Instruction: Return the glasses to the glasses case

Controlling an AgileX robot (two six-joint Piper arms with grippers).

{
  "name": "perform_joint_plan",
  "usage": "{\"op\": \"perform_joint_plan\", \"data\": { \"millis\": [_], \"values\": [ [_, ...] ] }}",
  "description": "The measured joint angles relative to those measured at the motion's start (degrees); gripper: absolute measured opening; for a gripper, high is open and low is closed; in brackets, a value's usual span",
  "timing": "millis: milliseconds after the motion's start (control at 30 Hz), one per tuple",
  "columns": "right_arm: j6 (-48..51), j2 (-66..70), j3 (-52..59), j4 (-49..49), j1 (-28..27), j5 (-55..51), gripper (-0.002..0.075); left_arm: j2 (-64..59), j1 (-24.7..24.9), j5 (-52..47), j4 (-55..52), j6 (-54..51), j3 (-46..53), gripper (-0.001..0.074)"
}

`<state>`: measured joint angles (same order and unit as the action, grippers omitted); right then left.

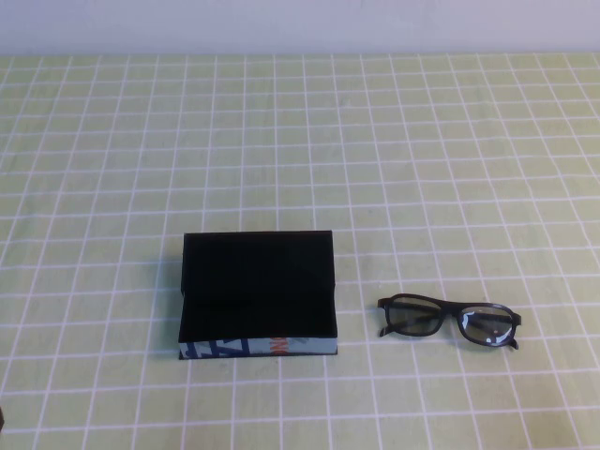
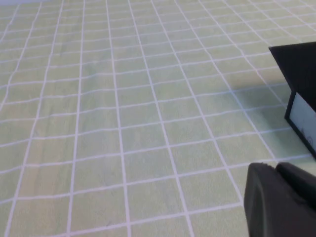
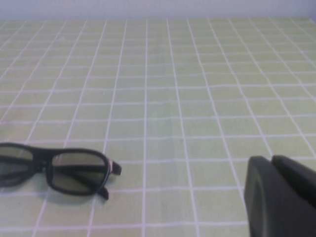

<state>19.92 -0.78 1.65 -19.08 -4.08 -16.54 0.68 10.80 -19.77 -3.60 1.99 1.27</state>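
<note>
A pair of black, thick-framed glasses (image 1: 448,321) with greyish tinted lenses lies folded on the green checked tablecloth (image 1: 394,150), just to the right of the glasses case (image 1: 258,295) and clear of it, a strip of cloth showing between them. The glasses sit level with the case's near half, lenses upright and arms tucked behind. The case, a flat black box, rests open with its flap back and its light blue edge, printed in dark blue and orange, turned toward the robot.

Nothing has been touched yet, by the look of it: the task appears to be at its opening step. The next move likely calls for the glasses to be picked up by the frame, probably by the arm on their side.

Neither arm reaches into the high view. The right gripper (image 3: 281,197) hangs low over the cloth on the far side of the glasses from the case; the left gripper (image 2: 281,200) waits near the case's left corner. Both pincers are clenched; neither holds anything.
</note>
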Motion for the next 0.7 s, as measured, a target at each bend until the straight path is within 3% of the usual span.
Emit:
{"op": "perform_joint_plan", "data": {
  "millis": [400,700],
  "values": [
    [0.0,0.0,0.0,-0.61,0.0,12.49,-0.0017,0.0,0.0,10.19,-0.13,-0.1,0.0,-0.0001],
    [0.0,0.0,0.0,-0.61,0.0,-0.58,-0.0017,0.0,0.0,-0.61,-0.13,-0.23,0.0,-0.0001]
  ]
}}
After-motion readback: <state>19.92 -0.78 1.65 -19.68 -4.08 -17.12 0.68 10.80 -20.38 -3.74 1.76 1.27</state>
